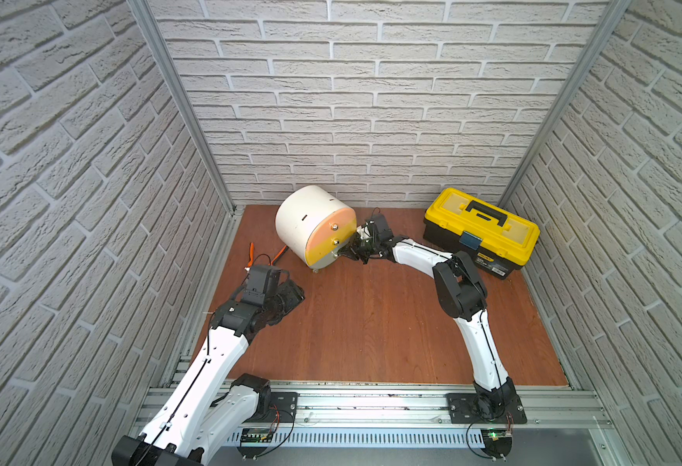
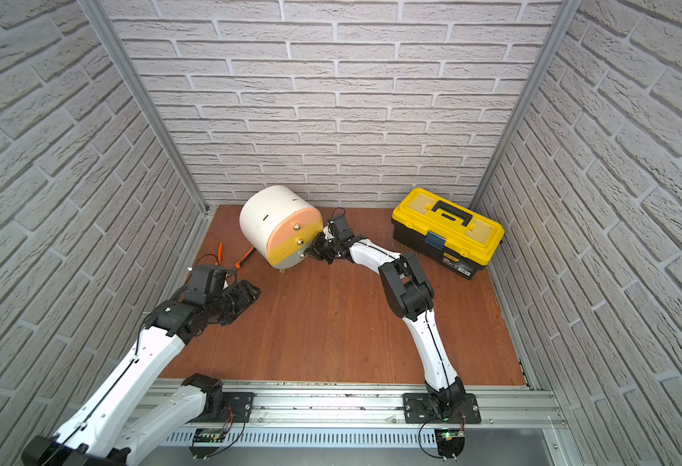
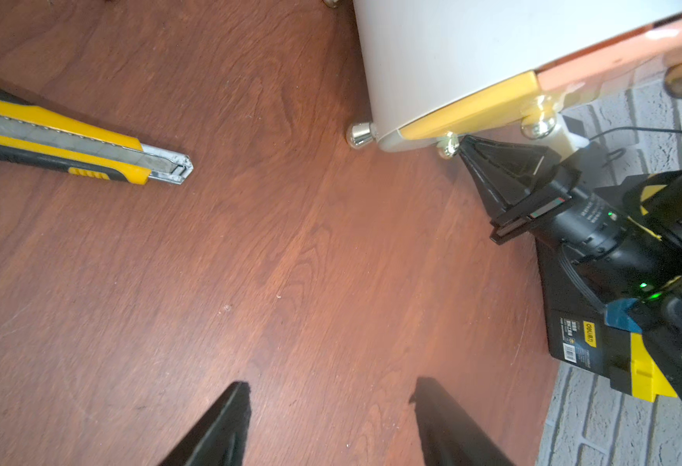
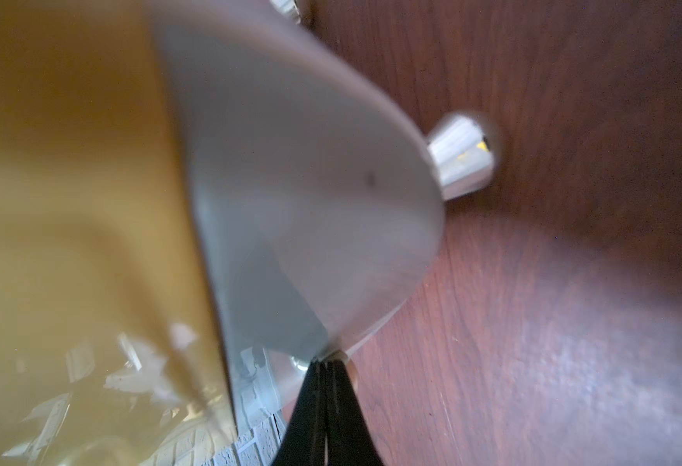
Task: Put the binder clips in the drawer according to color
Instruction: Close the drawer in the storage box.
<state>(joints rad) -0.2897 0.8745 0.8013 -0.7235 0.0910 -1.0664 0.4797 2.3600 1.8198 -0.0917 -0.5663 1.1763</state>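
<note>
With right end effector (image 1: 347, 253) tips together at lowest knob (image 3: 448, 146), centre frame, could slip off or drag the unbraced drawer (image 1: 307, 218); left end effector (image 1: 294, 292) apart, lower left.

I see white brick-pattern walls (image 1: 371, 101) closing in on three sides, with bare metal posts (image 1: 185, 109) at both back corners. The floor (image 1: 371, 322) is reddish-brown wood grain, evenly lit, edged in front by a metal rail (image 1: 371, 405).

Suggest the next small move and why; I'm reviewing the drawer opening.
Probably draw the right gripper straight back: it is shut at the bottom knob of the drawer, whose three fronts all look shut.
</note>
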